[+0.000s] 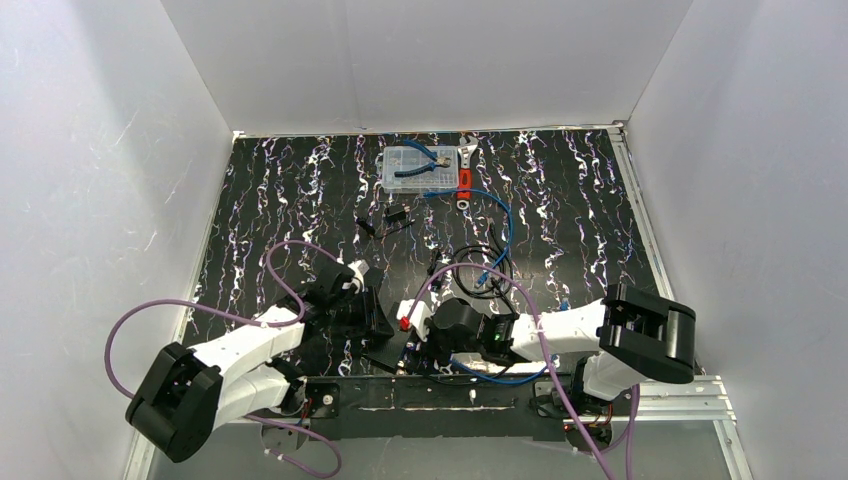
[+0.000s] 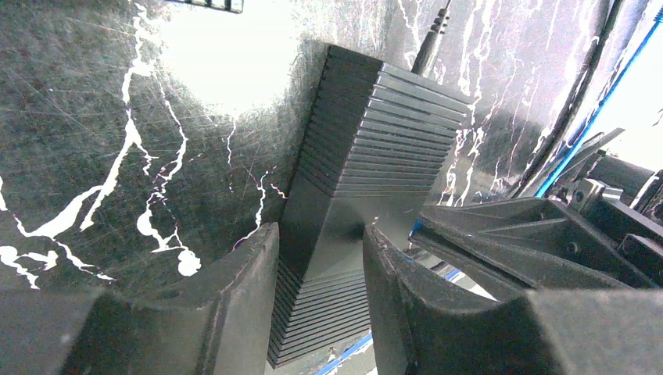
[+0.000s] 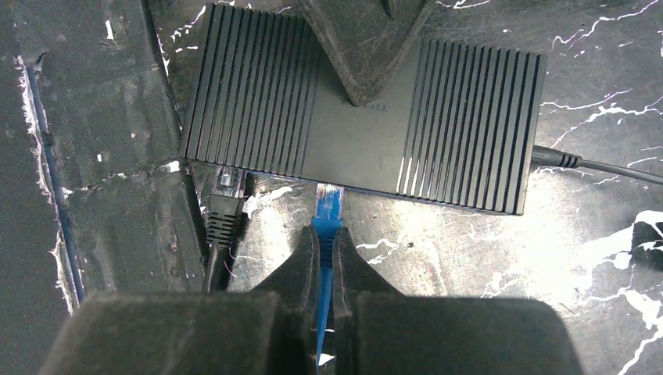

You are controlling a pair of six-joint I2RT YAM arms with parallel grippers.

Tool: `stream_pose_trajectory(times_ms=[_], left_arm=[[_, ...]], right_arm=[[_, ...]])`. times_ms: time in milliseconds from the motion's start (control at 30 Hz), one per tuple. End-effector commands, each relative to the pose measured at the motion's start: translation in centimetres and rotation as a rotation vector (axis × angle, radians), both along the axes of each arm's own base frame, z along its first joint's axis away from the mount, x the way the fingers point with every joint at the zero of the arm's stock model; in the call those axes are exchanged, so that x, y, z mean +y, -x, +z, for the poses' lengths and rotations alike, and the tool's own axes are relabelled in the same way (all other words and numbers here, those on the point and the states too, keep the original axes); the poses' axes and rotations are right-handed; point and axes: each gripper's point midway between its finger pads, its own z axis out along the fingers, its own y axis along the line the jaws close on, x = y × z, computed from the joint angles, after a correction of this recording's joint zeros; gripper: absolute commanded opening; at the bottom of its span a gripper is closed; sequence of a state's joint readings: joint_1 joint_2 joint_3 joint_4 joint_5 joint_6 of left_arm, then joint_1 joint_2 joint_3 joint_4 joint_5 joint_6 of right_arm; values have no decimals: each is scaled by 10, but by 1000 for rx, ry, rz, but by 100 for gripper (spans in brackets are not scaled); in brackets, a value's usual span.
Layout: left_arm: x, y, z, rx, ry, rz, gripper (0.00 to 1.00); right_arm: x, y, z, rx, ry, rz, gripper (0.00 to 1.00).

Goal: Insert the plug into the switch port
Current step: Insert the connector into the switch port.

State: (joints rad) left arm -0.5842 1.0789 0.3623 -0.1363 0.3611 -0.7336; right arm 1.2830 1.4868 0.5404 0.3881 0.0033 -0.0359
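The switch is a flat, ribbed, matte-black box lying on the marbled mat. My right gripper is shut on the blue plug, just behind its clear tip. That tip meets the switch port in the box's near edge; how deep it sits I cannot tell. My left gripper straddles the switch, one finger at its side and one on its smooth middle band, closed on it. From above, both grippers meet over the box near the arm bases, and the plug is hidden.
A black plug occupies the port to the left. A power lead leaves the switch's right end. Black cable coils and a blue cable lie mid-mat. A clear parts box and a red-handled tool sit at the back.
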Motion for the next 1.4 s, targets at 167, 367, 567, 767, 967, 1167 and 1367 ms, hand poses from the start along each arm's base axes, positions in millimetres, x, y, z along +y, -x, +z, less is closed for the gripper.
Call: stream_pose_trajectory(times_ms=[167, 367, 567, 767, 967, 1167, 1367], left_arm=[[-4, 35, -14, 120, 55, -49, 27], [-6, 40, -16, 127, 71, -59, 26], [-9, 43, -17, 127, 79, -73, 25], [-10, 48, -19, 132, 84, -81, 23], [-8, 54, -20, 140, 94, -74, 23], [-5, 59, -21, 157, 104, -53, 23], [-5, 63, -21, 172, 115, -48, 22]], right_arm=[[84, -31, 124, -107, -475, -8, 1], [94, -42, 146, -134, -518, -7, 1], [101, -57, 168, -163, -560, -19, 1], [104, -74, 183, -194, -582, -65, 1], [99, -90, 185, -220, -577, -151, 1], [86, -102, 184, -239, -581, -225, 1], [79, -104, 186, -248, -590, -226, 1]])
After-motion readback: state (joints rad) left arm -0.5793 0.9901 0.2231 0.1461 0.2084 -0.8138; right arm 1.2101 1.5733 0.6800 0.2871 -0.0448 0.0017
